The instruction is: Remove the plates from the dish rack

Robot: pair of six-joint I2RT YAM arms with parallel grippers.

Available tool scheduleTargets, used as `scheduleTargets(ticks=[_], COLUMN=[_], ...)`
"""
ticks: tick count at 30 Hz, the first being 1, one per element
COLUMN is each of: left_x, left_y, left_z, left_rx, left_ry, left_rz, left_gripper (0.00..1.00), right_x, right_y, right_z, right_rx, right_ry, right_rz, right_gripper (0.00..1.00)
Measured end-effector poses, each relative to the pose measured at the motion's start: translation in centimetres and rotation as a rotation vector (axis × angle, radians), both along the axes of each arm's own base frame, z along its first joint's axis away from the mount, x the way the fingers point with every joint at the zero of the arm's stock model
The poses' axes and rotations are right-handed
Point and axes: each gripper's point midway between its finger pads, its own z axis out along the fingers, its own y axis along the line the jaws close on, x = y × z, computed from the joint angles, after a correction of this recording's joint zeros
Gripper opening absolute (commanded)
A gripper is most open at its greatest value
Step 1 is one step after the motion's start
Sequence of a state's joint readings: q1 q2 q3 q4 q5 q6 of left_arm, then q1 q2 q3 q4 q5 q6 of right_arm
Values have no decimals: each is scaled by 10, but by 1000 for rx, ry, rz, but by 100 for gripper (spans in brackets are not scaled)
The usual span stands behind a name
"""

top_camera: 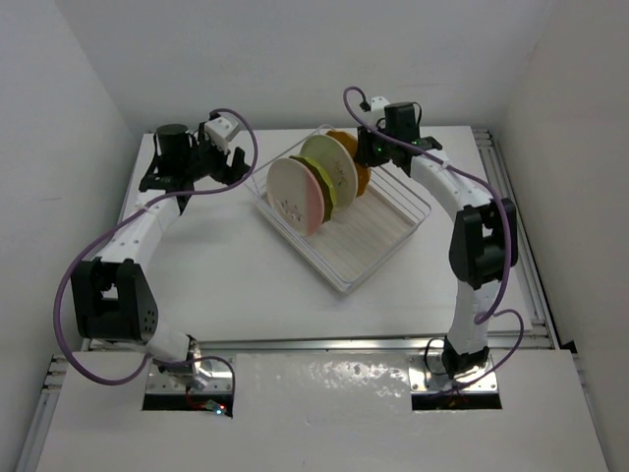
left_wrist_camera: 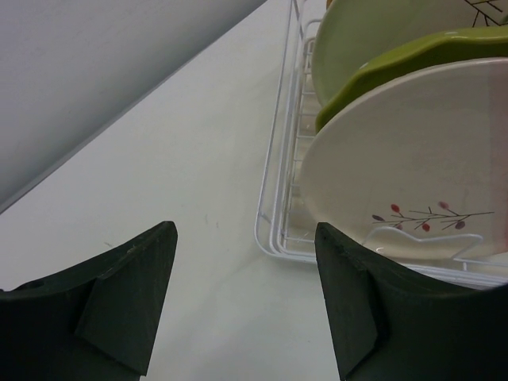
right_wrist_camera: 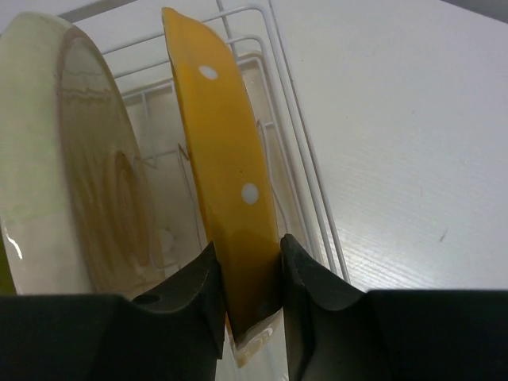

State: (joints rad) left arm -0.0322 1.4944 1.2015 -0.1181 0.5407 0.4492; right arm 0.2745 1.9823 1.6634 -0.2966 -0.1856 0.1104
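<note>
Top view first: the white wire dish rack [top_camera: 378, 231] sits at an angle on the white table [top_camera: 197, 285]; the plates stand on edge, bunched at the rack's far-left end; the cream-and-pink plate [top_camera: 292, 197] is the outermost, the pale green-and-cream plate [top_camera: 332, 165] sits further in, and the orange-yellow plate [top_camera: 358, 165] is last; the left gripper [top_camera: 224, 162] hangs just off the rack's left side, not touching it; the right gripper [top_camera: 370, 147] is down at the rack's far corner.

Left wrist cam: the dark fingers [left_wrist_camera: 127, 294] are spread wide with only bare table between them; the rack's corner is just ahead; the cream plate's face has a little twig print with red and dark buds; behind it is the scalloped olive-green plate [left_wrist_camera: 397, 59].

Right wrist cam: the jaws are pinched onto the rim of the orange-yellow plate, glossy with white dots, standing upright inside the rack.
</note>
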Motion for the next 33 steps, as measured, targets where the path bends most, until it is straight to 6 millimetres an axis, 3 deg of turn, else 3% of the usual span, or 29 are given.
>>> scheduleTargets(ticks=[1, 9, 14, 17, 24, 27, 30, 33], left_x=[0, -3, -3, -3, -2, -2, -4, -9], left_y=[1, 5, 6, 7, 9, 9, 9, 9], left_z=[0, -2, -2, -2, -2, -2, -5, -12], left_rx=[3, 22, 28, 35, 48, 50, 50, 42], left_ry=[-2, -3, -4, -8, -15, -16, -11, 8], left_rz=[5, 18, 22, 25, 28, 28, 31, 34], left_gripper=[68, 69, 69, 69, 70, 70, 70, 70], right_x=[0, -1, 2, 4, 12, 11, 13, 25], right_y=[0, -1, -7, -15, -39, -56, -87, -138], right_z=[-1, 3, 17, 43, 143, 164, 156, 119], right_rx=[-1, -1, -9, 2, 77, 147, 269, 419], right_ry=[-2, -39, -94, -163, -433, -504, -501, -425], right_rz=[5, -2, -59, -114, -268, -385, -548, -757], right_gripper=[0, 0, 0, 0, 0, 0, 0, 0])
